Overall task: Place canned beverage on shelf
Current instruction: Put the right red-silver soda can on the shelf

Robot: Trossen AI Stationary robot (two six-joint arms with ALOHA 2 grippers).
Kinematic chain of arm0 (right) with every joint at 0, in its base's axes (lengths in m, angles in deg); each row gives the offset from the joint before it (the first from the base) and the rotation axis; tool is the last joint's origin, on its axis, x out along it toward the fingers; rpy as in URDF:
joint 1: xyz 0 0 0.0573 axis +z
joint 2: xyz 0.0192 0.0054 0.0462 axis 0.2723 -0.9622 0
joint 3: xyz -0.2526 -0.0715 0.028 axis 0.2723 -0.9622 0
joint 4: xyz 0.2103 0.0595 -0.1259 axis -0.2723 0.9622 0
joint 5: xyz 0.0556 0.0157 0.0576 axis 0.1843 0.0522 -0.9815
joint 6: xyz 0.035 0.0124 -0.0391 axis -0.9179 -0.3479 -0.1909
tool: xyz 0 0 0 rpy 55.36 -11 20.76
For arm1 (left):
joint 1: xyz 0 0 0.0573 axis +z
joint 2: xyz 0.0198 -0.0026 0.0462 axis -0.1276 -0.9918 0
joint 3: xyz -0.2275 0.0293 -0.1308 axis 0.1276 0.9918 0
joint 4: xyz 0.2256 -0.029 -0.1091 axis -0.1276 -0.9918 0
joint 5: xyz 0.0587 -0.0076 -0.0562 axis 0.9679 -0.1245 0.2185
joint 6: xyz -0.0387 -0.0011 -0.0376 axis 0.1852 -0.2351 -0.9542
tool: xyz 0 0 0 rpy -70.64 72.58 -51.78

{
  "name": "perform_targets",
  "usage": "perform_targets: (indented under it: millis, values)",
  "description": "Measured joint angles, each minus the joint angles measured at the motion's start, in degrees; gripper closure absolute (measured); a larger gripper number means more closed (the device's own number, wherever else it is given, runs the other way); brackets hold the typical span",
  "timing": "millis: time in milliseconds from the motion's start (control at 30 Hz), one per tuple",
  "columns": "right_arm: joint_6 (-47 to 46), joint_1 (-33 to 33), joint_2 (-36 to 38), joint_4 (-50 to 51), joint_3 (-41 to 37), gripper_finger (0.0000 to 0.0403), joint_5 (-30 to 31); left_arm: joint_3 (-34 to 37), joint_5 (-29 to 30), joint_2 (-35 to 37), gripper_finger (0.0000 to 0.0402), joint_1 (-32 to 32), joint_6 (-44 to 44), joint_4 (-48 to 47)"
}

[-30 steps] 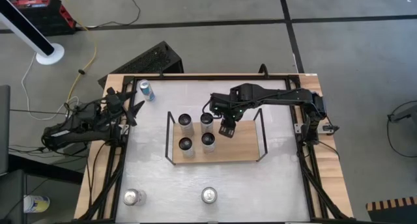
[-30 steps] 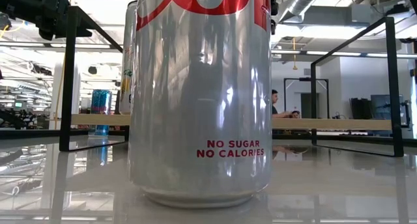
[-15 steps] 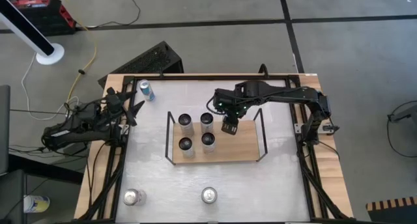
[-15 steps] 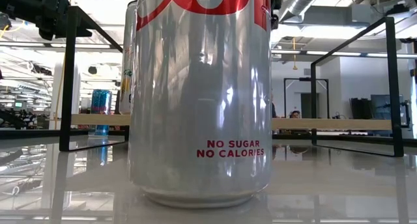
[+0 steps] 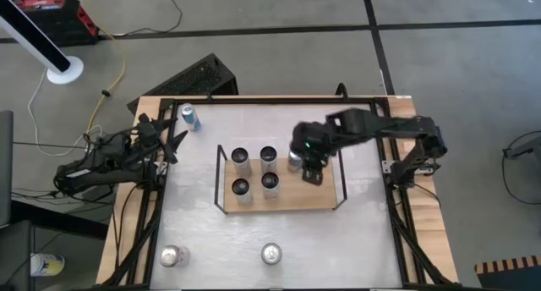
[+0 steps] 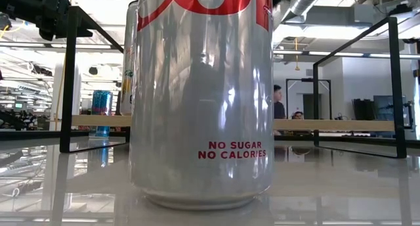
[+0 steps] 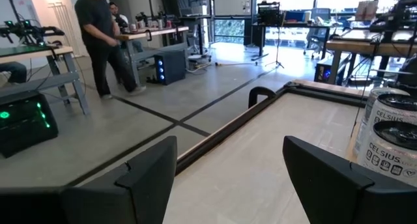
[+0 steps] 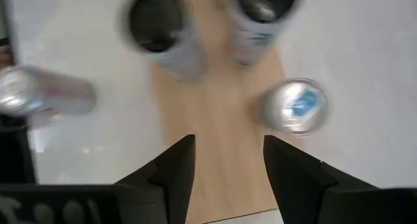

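While the right gripper [image 5: 311, 174] has shifted right over the shelf [image 5: 321, 192], high view counts four dark-topped cans [image 5: 241, 156] plus one silver can [image 5: 293, 160] there, three loose cans [image 5: 191, 117]. Low view: "NO SUGAR NO CALORIES". Left wrist: "CELSIUS", left gripper [image 7: 228, 168] spread, empty. Right wrist: fingers apart, holding nothing.

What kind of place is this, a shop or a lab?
Most likely a robotics lab or workshop, not a shop. Two robot arms are mounted on a framed table over a concrete floor with loose cables, and beyond it stand workbenches with equipment, and a person walking by.
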Motion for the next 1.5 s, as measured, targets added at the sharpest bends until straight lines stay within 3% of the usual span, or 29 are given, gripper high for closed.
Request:
perform_targets:
  millis: [300, 600, 767, 967, 1067, 1167, 1500]
  values:
    - [0.1, 19.5, 2.4, -7.4, 0.0, 0.0198, 10.1, 0.0, 0.0, 0.0, 0.0136, 0.0, 0.0, 0.0]
    - [6.7, 31.0, -3.5, -27.7, 0.0, 0.0198, 10.4, 0.0, 0.0, 0.0, 0.0136, 0.0, 0.0, 0.0]
    - [14.8, 31.8, -9.0, -36.0, 0.0, 0.0198, 10.3, 0.0, 0.0, 0.0, 0.0136, 0.0, 0.0, 0.0]
    - [8.3, 31.3, -15.3, -45.5, 0.0, 0.0198, 7.8, 0.0, 0.0, 0.0, 0.0136, 0.0, 0.0, 0.0]
    - [1.3, 31.0, -15.6, -43.9, 0.0, 0.0198, 6.3, 0.0, 0.0, 0.0, 0.0136, 0.0, 0.0, 0.0]
    - [-5.2, 31.0, -15.4, -42.8, 0.1, 0.0192, 8.4, 0.0, 0.0, 0.0, 0.0136, 0.0, 0.0, 0.0]
    - [-5.9, 30.8, -17.6, -39.4, 0.0, 0.0119, 12.1, 0.0, 0.0, 0.0, 0.0136, 0.0, 0.0, 0.0]
